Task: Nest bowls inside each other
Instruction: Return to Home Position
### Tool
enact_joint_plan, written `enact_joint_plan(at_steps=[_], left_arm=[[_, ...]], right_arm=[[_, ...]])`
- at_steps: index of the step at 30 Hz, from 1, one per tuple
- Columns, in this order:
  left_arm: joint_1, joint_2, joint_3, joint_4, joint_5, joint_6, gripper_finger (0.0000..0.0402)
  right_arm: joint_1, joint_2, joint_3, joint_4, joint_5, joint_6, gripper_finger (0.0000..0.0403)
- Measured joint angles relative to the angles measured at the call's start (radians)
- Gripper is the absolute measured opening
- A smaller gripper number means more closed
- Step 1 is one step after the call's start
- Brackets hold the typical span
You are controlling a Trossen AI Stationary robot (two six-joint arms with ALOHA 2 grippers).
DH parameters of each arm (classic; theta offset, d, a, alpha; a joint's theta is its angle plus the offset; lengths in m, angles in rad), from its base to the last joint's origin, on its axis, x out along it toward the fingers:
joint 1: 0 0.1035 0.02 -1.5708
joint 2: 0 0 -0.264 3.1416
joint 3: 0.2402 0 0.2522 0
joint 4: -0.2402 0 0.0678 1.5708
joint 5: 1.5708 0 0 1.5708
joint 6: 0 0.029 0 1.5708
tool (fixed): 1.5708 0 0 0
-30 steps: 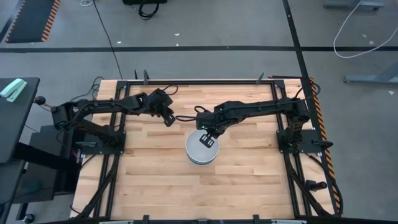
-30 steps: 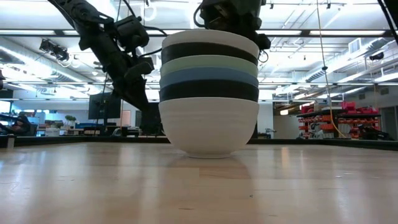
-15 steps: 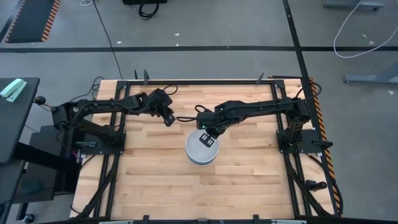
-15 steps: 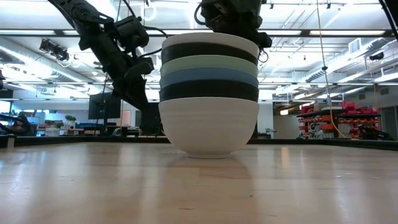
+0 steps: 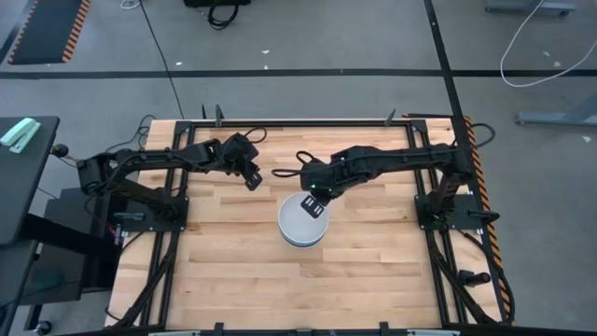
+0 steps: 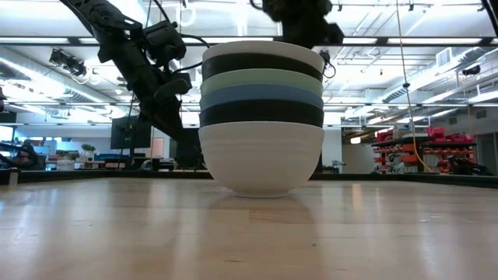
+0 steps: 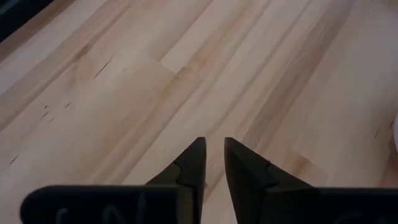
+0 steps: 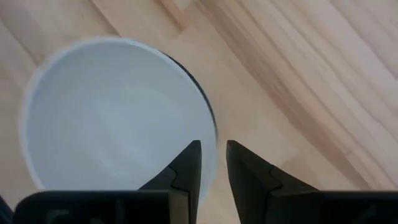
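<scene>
Six bowls stand nested in one stack (image 5: pixel 302 221) at the table's middle, its white bottom bowl (image 6: pixel 261 159) resting by its base on the wood. From the top the rims read white, black, mint green, blue, black, white (image 6: pixel 261 85). My right gripper (image 5: pixel 314 207) hovers slightly open above the far-right rim of the top white bowl (image 8: pixel 112 118), its fingertips (image 8: pixel 213 144) clear of it. My left gripper (image 5: pixel 254 179) waits shut over bare wood (image 7: pixel 213 140), left of and beyond the stack.
Light wooden tabletop (image 5: pixel 373 271) with a dark metal frame along its edges (image 5: pixel 298 121). The arm bases stand at the left (image 5: pixel 140 201) and right (image 5: pixel 448 201) sides. Bare wood lies all round the stack, widest on the near side.
My right gripper has risen away from the top bowl's rim. The stack has stayed still.
</scene>
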Motion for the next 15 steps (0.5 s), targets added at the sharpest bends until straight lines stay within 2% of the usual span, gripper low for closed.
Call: enact_joint_plan(at_steps=[5, 8, 15], left_arm=[[0.000, 0.000, 0.000, -0.015, 0.000, 0.000, 0.0067], [-0.001, 0.000, 0.000, -0.058, 0.000, 0.002, 0.0063], [-0.018, 0.000, 0.000, -0.130, -0.001, 0.009, 0.0057]], right_arm=[[0.045, -0.034, 0.013, 0.020, 0.045, -0.003, 0.0082], [0.090, -0.052, 0.013, 0.027, 0.113, -0.024, 0.0076], [0.201, -0.079, 0.013, 0.043, 0.294, -0.084, 0.0027]])
